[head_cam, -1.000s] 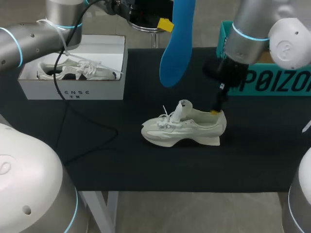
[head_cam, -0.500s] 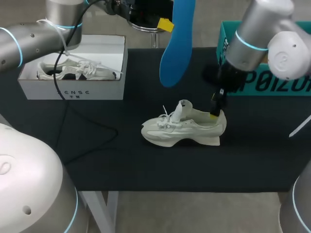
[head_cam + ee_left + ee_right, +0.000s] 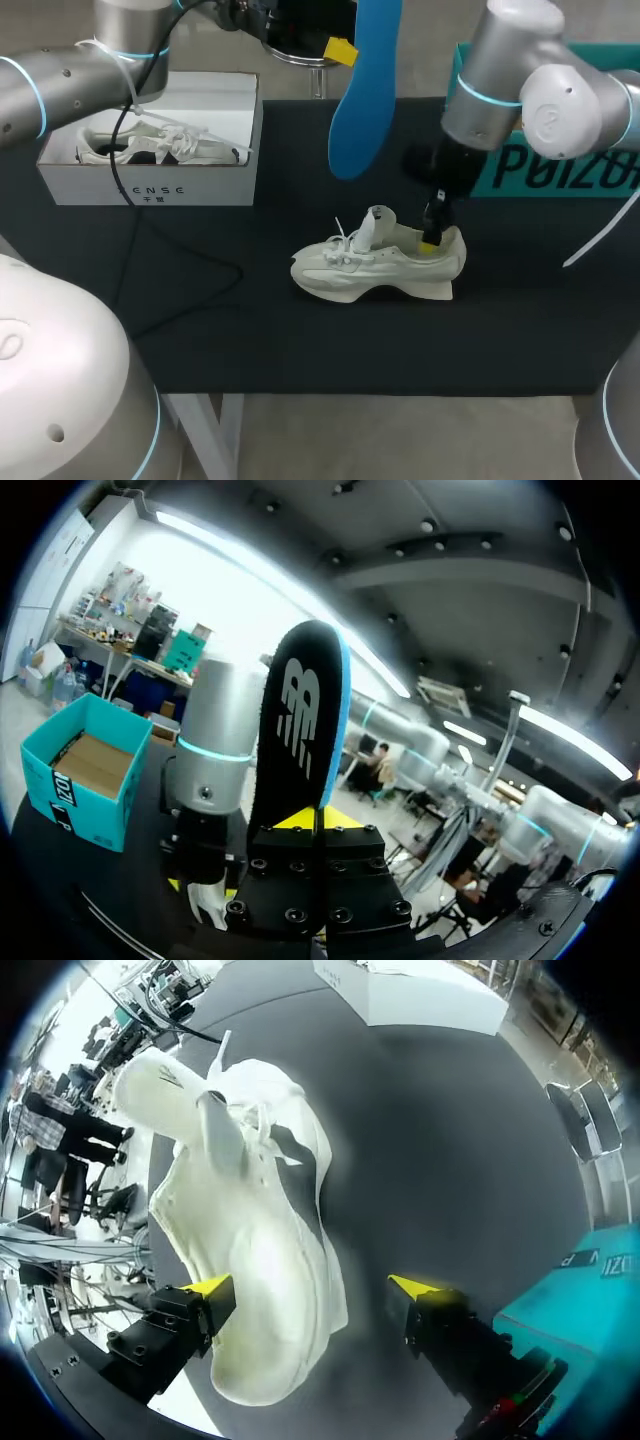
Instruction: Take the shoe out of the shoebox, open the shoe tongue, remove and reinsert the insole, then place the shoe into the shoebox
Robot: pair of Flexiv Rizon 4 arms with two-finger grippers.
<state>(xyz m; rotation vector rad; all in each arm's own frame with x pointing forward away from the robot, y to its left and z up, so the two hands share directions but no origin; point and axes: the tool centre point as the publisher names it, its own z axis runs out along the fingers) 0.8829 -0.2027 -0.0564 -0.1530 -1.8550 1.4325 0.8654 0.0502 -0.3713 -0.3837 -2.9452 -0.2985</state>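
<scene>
- Head view: the white sneaker (image 3: 380,265) stands upright on the black mat (image 3: 250,330) with its toe toward 9 o'clock and its tongue raised. The white shoebox (image 3: 150,180) lies at its 10 o'clock.
- The step in hand looks like reinsertion. The blue insole (image 3: 362,95) hangs at the sneaker's 12 o'clock, well above it, and the left gripper (image 3: 312,825) is clamped on its upper end.
- To do this well, the insole's lower end should probably enter the opening behind the tongue at a shallow slant and then slide forward, while the heel is steadied against tipping.
- The right gripper (image 3: 310,1290) is spread wide astride the sneaker's heel. One finger is inside the shoe and the other stands apart from it, so it grips nothing.
</scene>
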